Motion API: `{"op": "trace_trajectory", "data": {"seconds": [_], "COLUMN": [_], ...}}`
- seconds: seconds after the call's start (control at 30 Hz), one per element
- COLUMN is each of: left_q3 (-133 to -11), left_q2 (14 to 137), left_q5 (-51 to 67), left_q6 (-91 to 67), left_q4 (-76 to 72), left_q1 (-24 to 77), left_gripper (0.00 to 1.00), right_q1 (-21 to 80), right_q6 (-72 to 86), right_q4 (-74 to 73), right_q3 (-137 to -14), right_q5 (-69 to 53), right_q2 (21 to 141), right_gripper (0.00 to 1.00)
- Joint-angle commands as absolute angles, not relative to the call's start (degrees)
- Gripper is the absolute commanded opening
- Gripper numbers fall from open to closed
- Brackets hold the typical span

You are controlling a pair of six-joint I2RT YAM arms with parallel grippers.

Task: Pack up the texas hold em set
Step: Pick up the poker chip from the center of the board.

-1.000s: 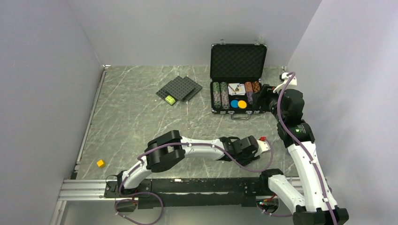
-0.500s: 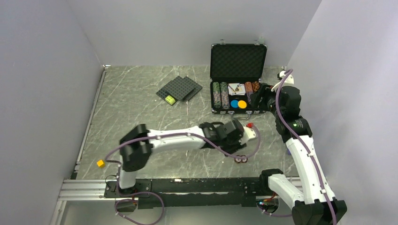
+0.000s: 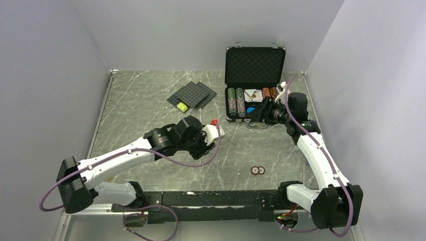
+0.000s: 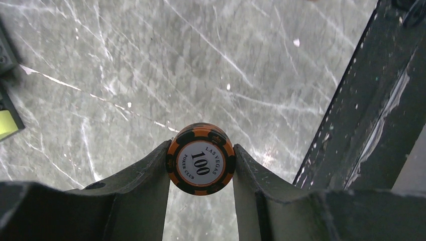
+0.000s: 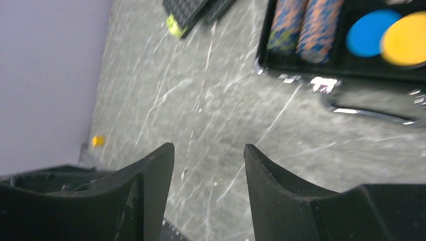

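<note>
Case (image 3: 255, 65) stood open at the far right of the tabletop (image 3: 150, 115), lid upright, holding two chip rows (image 5: 316, 25) at its left, cards (image 3: 252, 94) and brown chips (image 3: 270, 92) behind, and one blue disc (image 5: 369, 32) beside one orange disc (image 5: 404, 32) in front. Left jaws were clamped on a stack of orange "100" chips (image 4: 201, 159) over bare tabletop, well apart from the case; right jaws stood apart, empty, near its front edge. Two loose chips (image 3: 258, 170) lay side by side nearer the arms; studded plates (image 3: 193, 94) and one yellow-green brick (image 3: 182, 106) lay left of the case.
</note>
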State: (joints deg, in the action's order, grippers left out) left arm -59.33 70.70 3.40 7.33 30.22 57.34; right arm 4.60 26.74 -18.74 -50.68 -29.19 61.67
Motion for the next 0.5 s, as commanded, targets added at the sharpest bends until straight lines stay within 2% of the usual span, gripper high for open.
{"op": "trace_trajectory", "data": {"seconds": [0.0,0.23,0.47], "left_q3": [-57.81,-54.22,-53.66], "left_q2": [67.24,66.51,67.06], "left_q5": [8.95,13.16,14.77], "left_q6": [12.83,14.42,14.33], "left_q4": [29.27,26.12,25.15], "left_q1": [55.51,55.36,55.61], "left_gripper": [0.00,0.00,0.00], "right_q1": [6.43,21.50,28.41], "right_q6": [32.34,43.01,51.87], "right_q4": [-11.97,2.84,16.95], "right_q3": [-44.47,-35.46,-31.69], "right_q5": [-45.08,-47.22,-47.03], "right_q2": [63.23,63.09,67.07], "right_gripper": [0.58,0.67,0.70]}}
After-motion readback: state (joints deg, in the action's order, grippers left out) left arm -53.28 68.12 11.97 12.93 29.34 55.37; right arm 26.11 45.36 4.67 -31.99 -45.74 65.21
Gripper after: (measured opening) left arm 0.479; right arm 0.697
